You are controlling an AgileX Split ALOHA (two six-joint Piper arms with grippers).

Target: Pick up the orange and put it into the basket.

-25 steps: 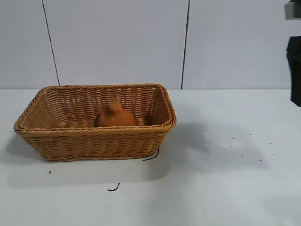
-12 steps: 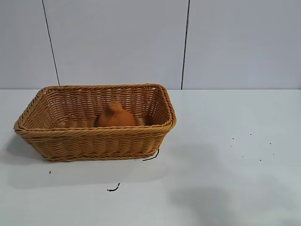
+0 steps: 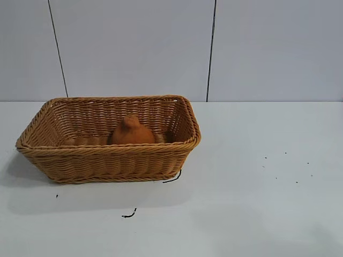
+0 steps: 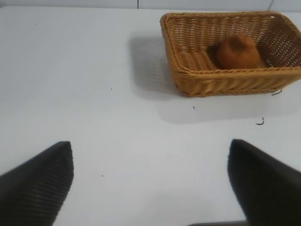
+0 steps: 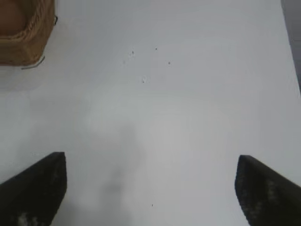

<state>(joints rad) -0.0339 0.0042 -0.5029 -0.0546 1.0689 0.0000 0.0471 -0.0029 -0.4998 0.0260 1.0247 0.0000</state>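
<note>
Both grippers are empty w/ fingers spread wide. The left gripper (image 4: 150, 188) hangs above bare table (image 4: 94, 117), well apart from the basket (image 4: 225, 80), and only its two dark fingertips (image 4: 37, 183) show at the frame edge of its wrist view. The right gripper (image 5: 150, 188) does likewise over the white top on the other side, w/ just a corner of the wicker in sight. Neither arm appears in the exterior view, so both sit outside the work area.

The orange (image 3: 132, 132) lies inside the basket (image 3: 107, 160), on its floor, roughly mid-length and toward the near wall, knobby neck pointing up. It rests w/o support from either arm; the flared walls and braided rim (image 3: 107, 149) hem it in, so I judge it won't roll out.

Judgement: task looks done, i.e. fruit delivered, nothing held, arms clear. Spread fingers fit a release posture rather than a grasp. A few dark specks and a short black thread (image 3: 128, 214) lie on the table near the wicker, not in anyone's way.
</note>
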